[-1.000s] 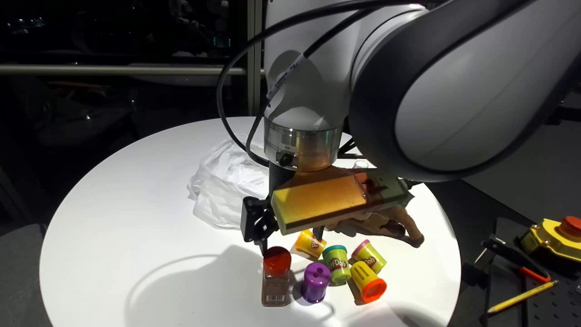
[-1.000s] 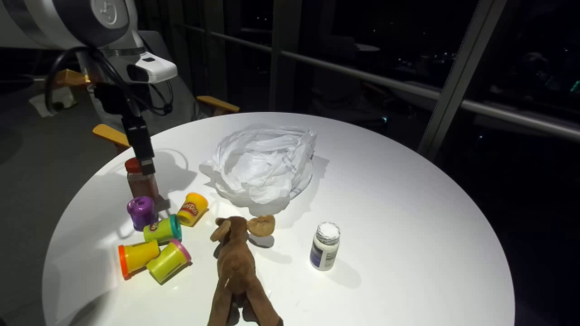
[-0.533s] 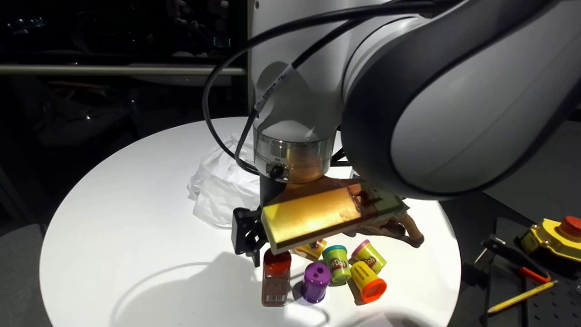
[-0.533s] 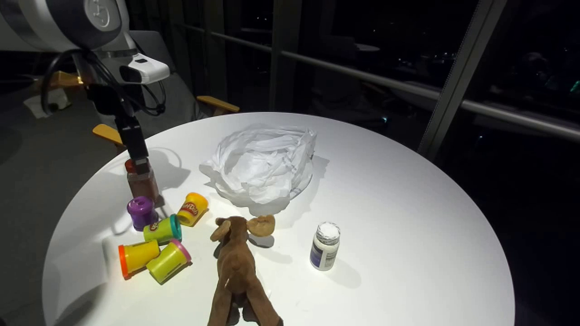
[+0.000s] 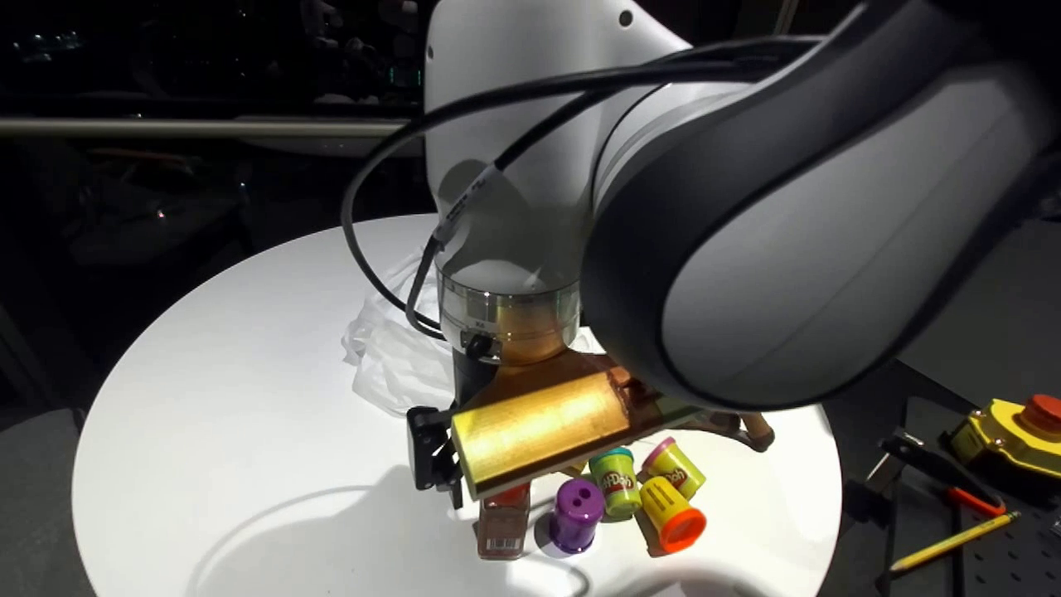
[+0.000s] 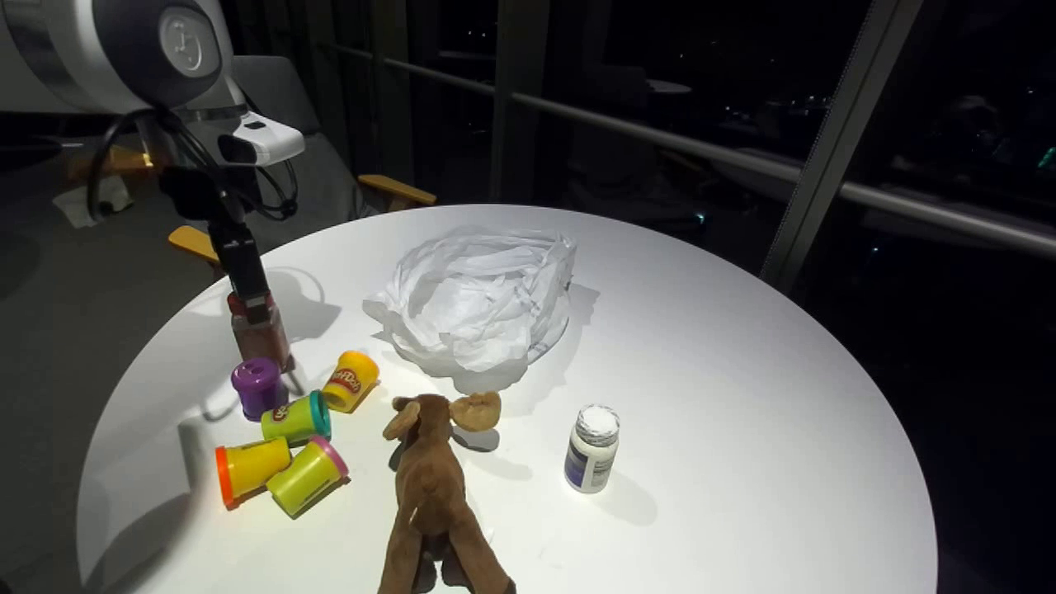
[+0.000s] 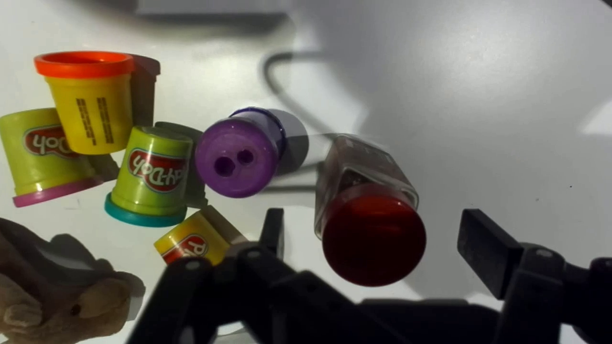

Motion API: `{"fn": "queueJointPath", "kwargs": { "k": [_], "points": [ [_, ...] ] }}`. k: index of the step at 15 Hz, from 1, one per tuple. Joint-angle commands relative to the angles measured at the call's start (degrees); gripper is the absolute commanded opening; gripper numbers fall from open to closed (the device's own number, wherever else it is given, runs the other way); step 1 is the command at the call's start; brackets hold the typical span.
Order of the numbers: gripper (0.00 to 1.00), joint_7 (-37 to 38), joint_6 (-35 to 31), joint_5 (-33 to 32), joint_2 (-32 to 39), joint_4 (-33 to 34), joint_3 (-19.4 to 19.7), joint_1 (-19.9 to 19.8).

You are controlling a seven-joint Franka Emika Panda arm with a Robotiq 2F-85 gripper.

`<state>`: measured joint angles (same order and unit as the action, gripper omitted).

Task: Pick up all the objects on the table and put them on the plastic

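The crumpled white plastic bag [image 6: 487, 342] lies on the round table. My gripper [image 7: 381, 239] is open, its fingers on either side of the red lid of a clear jar [image 7: 373, 234], apart from it. The jar stands upright, also in both exterior views [image 5: 503, 531] [image 6: 262, 342]. A purple tub with two holes [image 7: 239, 157] is beside it. Play-Doh tubs lie close by: green with teal lid [image 7: 153, 177], yellow with orange lid [image 7: 88, 110], green with pink lid [image 7: 45, 153], and yellow [image 6: 351, 381]. A brown plush moose [image 6: 433, 487] and a white bottle [image 6: 591, 454] are farther off.
The white round table [image 6: 726, 396] has its edge close behind the jar in an exterior view. A side surface holds a red-and-yellow emergency button [image 5: 1015, 439] and a pencil [image 5: 953, 543]. An armchair [image 6: 305, 165] stands behind the table.
My open gripper has come down over the jar's red lid, moving left and down in an exterior view. The jar and the other objects have not moved.
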<state>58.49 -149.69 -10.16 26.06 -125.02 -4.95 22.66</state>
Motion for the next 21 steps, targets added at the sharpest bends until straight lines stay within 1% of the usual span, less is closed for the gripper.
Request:
{"fn": "queueJointPath", "kwargs": {
  "k": [1, 2, 4, 6, 8, 9, 12, 13, 15, 18, 21],
  "points": [
    [0.63, 0.07, 0.30, 0.81, 1.62, 2.51, 1.02, 0.94],
    [0.53, 0.09, 0.65, 1.11, 1.46, 2.48, 0.95, 0.91],
    [0.37, -0.86, 1.33, 2.34, 0.59, 1.83, 0.18, 0.17],
    [0.24, -0.81, 2.25, 3.38, -0.82, 0.83, 0.09, -0.19],
    [0.24, 0.06, 4.88, 3.17, -1.86, 0.63, 1.04, 0.08],
    [0.24, -0.40, 6.15, 3.22, -2.55, 0.54, 1.08, -0.39],
    [0.24, 0.11, 10.67, 1.74, -5.34, 1.39, 2.96, -1.29],
    [0.24, 1.71, 12.28, 0.43, -6.37, 2.28, 4.07, -0.99],
    [0.24, 3.32, 14.49, -1.94, -8.16, 4.09, 5.69, -1.60],
    [0.24, 6.32, 13.94, -5.16, -8.06, 7.56, 6.99, -3.22],
    [0.24, 8.90, 13.38, -8.82, -5.47, 10.73, 8.65, -5.10]
  ]
}}
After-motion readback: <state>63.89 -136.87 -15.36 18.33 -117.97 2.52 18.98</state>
